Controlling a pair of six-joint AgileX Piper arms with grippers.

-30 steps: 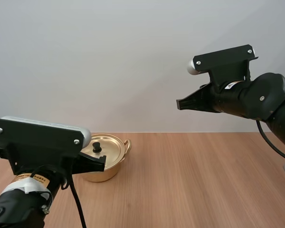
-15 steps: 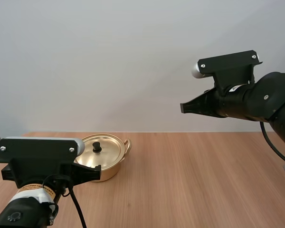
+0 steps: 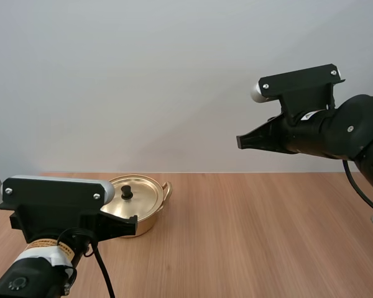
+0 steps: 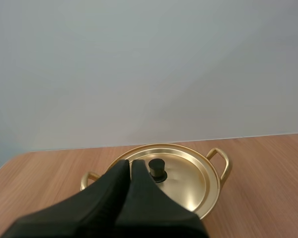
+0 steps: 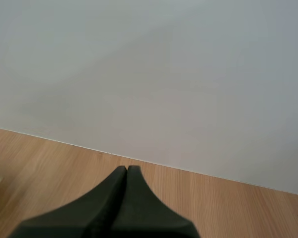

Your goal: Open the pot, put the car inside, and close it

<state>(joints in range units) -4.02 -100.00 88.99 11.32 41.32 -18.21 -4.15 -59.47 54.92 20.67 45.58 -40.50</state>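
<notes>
My left claw [image 4: 130,167] is clenched on nothing, both fingers [image 4: 109,198] pressed together. Just past its tip is the black knob [image 4: 157,169] of the lid [image 4: 188,179], on top of the gold pot [image 3: 148,223]. I think I should spread the fingers first, come straight down around the knob, then squeeze and lift slowly. My right claw [image 5: 126,171] is clenched too, high over the table [image 5: 49,168], far away.

Our black two-fingered left gripper [image 4: 128,168] sits low, fingers pressed into one wedge. Our black two-fingered right gripper [image 3: 240,141] hangs raised, likewise closed, tips pointing left.
</notes>
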